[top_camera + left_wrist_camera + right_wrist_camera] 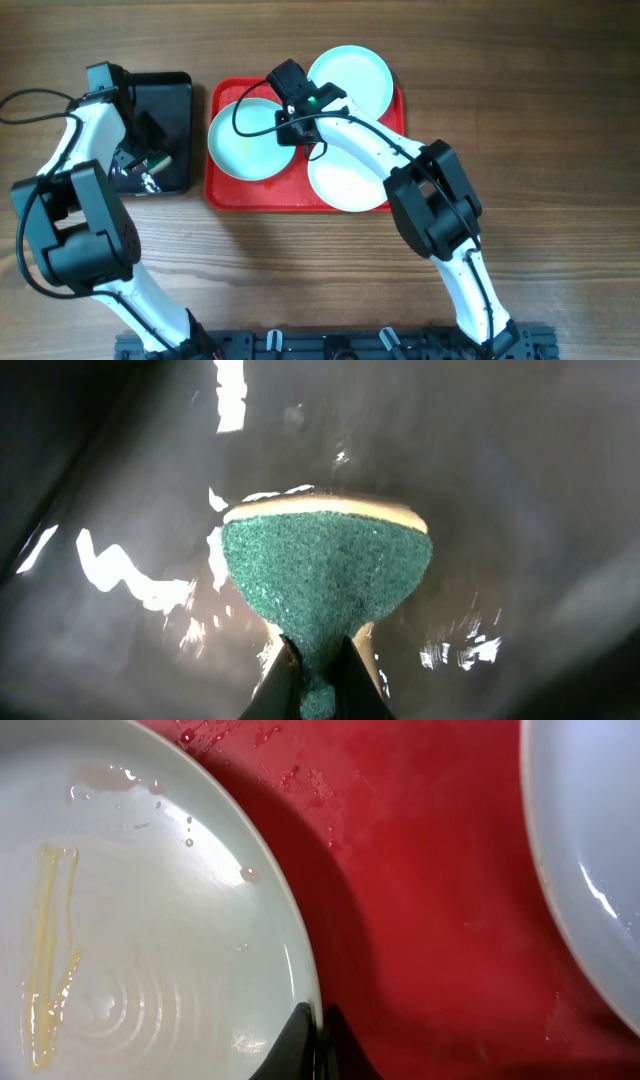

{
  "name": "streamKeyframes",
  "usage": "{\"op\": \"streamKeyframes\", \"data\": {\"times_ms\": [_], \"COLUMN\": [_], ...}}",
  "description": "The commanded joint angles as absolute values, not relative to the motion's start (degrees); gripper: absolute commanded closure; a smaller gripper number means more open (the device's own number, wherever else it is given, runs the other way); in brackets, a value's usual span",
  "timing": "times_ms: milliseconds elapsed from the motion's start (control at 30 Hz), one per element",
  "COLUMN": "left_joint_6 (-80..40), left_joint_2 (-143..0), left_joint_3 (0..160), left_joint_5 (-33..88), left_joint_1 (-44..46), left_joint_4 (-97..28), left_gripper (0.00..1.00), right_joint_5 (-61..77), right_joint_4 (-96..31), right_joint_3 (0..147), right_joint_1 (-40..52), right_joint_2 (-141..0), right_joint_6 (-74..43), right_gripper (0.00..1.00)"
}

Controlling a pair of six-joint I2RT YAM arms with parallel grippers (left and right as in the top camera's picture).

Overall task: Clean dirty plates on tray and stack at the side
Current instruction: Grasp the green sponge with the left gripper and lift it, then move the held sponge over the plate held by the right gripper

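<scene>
Three pale plates lie on the red tray (222, 193): a left plate (240, 145), a back plate (355, 75) and a front plate (345, 185). My right gripper (288, 132) is shut on the left plate's right rim (312, 1010); that plate (150, 940) carries a yellow smear and water drops. The tray's wet red floor (430, 900) and another plate (590, 860) show beside it. My left gripper (318, 660) is shut on a green sponge (325, 580) inside the black tray (175, 90), over its wet dark floor.
The black tray stands left of the red tray on the wooden table (560, 150). A black cable (30, 100) runs along the left arm. Both arm bases sit at the table's front edge.
</scene>
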State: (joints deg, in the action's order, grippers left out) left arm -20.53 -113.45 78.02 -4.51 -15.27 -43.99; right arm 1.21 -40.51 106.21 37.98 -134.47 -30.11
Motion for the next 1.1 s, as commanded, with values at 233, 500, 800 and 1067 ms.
{"op": "streamKeyframes", "data": {"times_ms": [233,500,800,1067], "left_joint_6": [-10.5,-8.9,-7.1,-3.1], "left_joint_2": [-99.3,-103.0,-113.4,-120.0], "left_joint_3": [82.8,81.6,81.5,81.5], "left_joint_5": [9.0,8.5,6.2,7.1], "left_joint_1": [-12.9,-3.5,0.4,3.8], "left_joint_4": [-46.9,-46.7,-45.9,-45.7], "left_gripper": [0.96,0.96,0.96,0.96], "right_joint_5": [12.1,13.0,13.0,15.6], "right_joint_4": [-40.4,-40.4,-40.8,-41.1], "right_joint_3": [105.6,105.6,105.6,105.6], "right_joint_1": [36.1,35.7,35.7,34.2], "right_joint_2": [-136.6,-136.6,-136.6,-136.6], "right_joint_6": [-25.1,-24.1,-24.2,-24.1], "right_gripper": [0.96,0.96,0.96,0.96]}}
